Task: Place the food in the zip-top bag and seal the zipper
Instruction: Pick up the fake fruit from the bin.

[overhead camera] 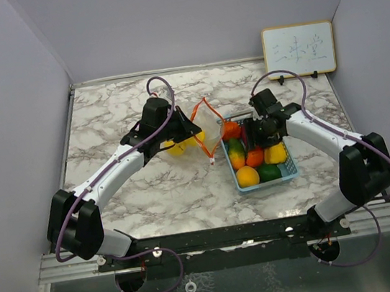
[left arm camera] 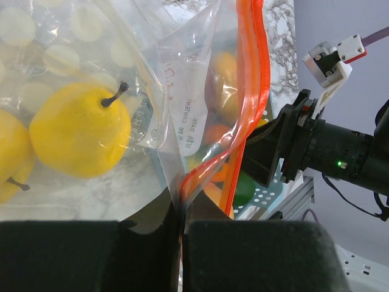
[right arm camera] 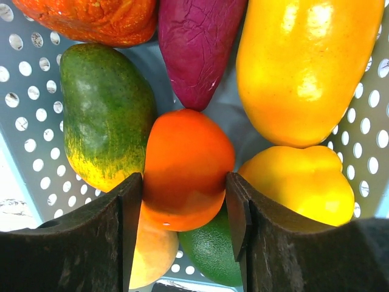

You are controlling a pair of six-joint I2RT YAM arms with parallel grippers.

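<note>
- Pinching clear wall of zip-top bag (left arm camera: 182,91) between pressed-together fingers of left tool (left arm camera: 182,213), just below orange zipper (left arm camera: 250,91).
- Zipper unsealed, mouth gaping toward 3 o'clock in top view.
- Inside bag: two yellow fruit (left arm camera: 79,131) with dark stems, at 10 o'clock of the pinch point in left wrist view.
- Straddling orange fruit (right arm camera: 185,152) with right tool (right arm camera: 184,185), still part open, down inside blue basket (right arm camera: 24,91); inner faces of both fingers facing the fruit's flanks.
- Around that fruit in right wrist view: green-yellow mango (right arm camera: 106,115) at 10 o'clock, purple piece (right arm camera: 197,48) at 12, long yellow pepper (right arm camera: 310,67) at 1, smaller yellow piece (right arm camera: 301,182) at 3, green piece (right arm camera: 213,249) at 6, red-orange piece (right arm camera: 91,18) at 11.
- All of these touching or nearly touching neighbours, packed tight on basket floor.
- Basket just beside bag, at its 3 o'clock in top view, both on marble surface (overhead camera: 150,188) around mid-depth.
- Whiteboard (overhead camera: 298,49) propped against back wall at 1 o'clock, well apart from basket.
</note>
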